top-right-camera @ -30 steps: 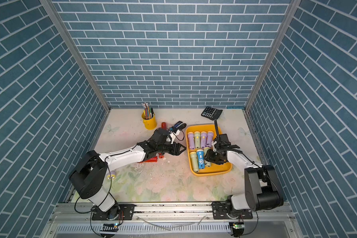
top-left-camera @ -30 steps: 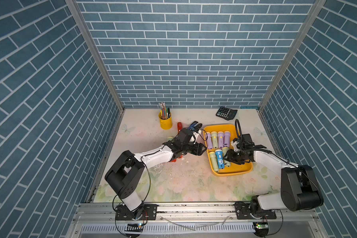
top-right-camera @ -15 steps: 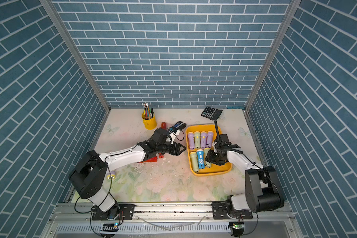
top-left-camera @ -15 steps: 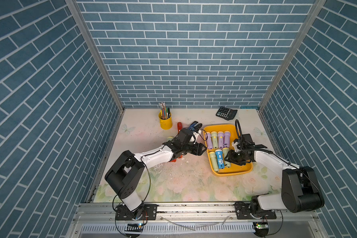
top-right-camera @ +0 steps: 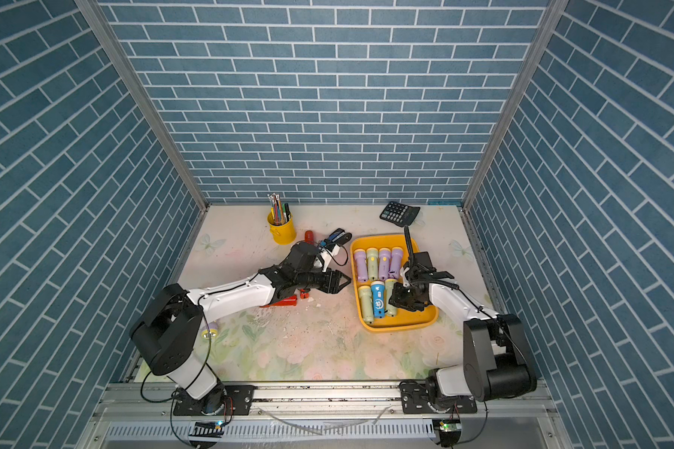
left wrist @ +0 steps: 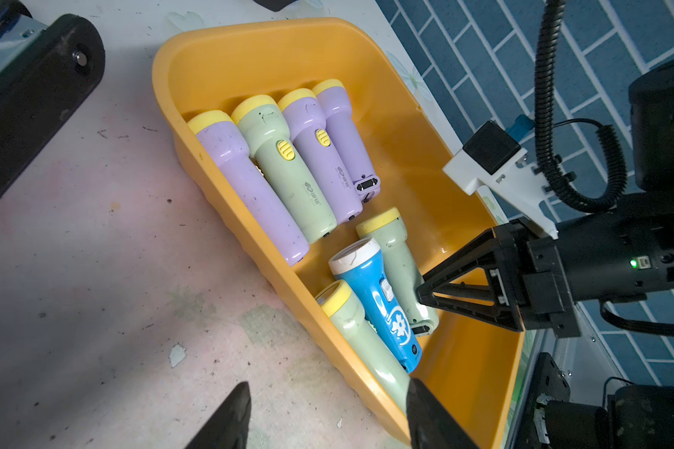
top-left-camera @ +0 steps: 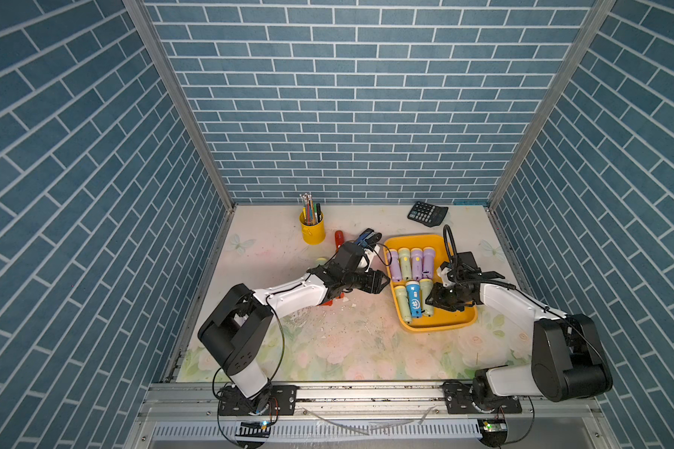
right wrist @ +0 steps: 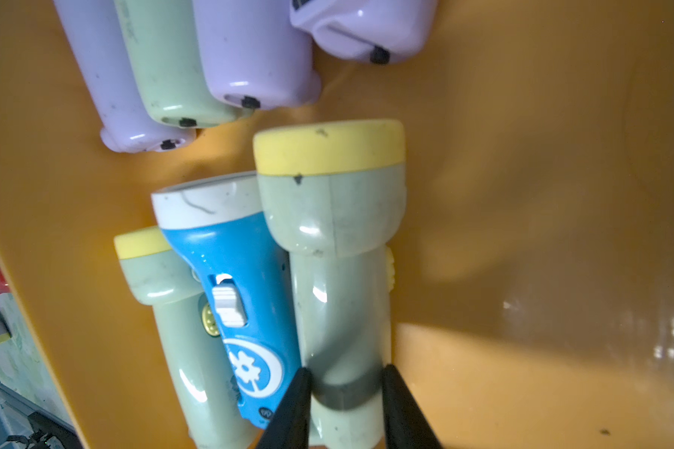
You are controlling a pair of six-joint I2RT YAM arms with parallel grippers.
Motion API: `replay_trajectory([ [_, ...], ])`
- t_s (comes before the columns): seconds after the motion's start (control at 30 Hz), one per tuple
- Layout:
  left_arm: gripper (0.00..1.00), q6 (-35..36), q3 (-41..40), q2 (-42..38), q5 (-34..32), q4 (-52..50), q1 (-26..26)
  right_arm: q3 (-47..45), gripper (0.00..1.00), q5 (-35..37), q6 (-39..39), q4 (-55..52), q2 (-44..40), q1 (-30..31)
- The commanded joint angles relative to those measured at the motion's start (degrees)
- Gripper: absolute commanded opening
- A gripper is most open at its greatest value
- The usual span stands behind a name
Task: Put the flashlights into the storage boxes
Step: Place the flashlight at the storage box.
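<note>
Your right gripper (right wrist: 343, 385) pinched the handle of a pale green plastic flashlight (right wrist: 335, 241) with a yellow head. It lay in the shallow yellow plastic tray (right wrist: 541, 194), against a blue flashlight (right wrist: 234, 280). Your left gripper (left wrist: 327, 388) hung with jaws spread just outside the tray's rim.

Seven flashlights (top-left-camera: 416, 264) in the tray (top-left-camera: 442, 325), calculator (top-left-camera: 427, 213) behind it.

Glossy plastic green flashlight (right wrist: 339, 291); smooth glossy plastic tray (right wrist: 522, 194).
</note>
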Motion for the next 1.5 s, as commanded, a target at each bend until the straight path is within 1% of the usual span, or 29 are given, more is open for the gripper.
replay_trajectory([
  [0.0, 0.64, 1.1, 0.7, -0.5, -0.5, -0.7, -0.4, 1.0, 0.32, -0.7, -0.6, -4.3, 0.4, 1.2],
  [0.2, 0.64, 1.1, 0.7, -0.9, -0.8, -1.3, -0.5, 2.2, 0.43, 1.2, -0.1, -4.4, -0.8, 1.6],
  [0.43, 0.65, 1.2, 0.5, -1.7, -0.9, -1.6, -0.4, 3.6, 0.51, 3.6, -0.2, -5.7, -2.4, 1.9],
  [0.9, 0.65, 1.2, 0.9, -4.3, -3.0, -5.7, 0.2, 5.5, 0.53, 7.3, 0.0, -6.2, -9.7, 3.2],
  [0.97, 0.65, 0.5, 0.9, -4.9, -3.8, -6.9, 0.5, 6.1, 0.53, 7.9, -0.7, -6.1, -10.2, 4.3],
  [1.13, 0.65, -1.0, 0.4, -6.4, -4.8, -10.2, 2.2, 8.6, 0.52, 10.6, -3.0, -5.3, -10.5, 9.5],
  [1.27, 0.65, -1.0, -0.4, -8.7, -4.9, -12.9, 3.9, 10.2, 0.52, 11.9, -4.6, -2.0, -10.4, 13.4],
  [1.47, 0.65, -1.0, -2.8, -13.3, -6.4, -18.7, 7.4, 14.4, 0.51, 12.9, -8.2, 1.6, -7.0, 18.7],
])
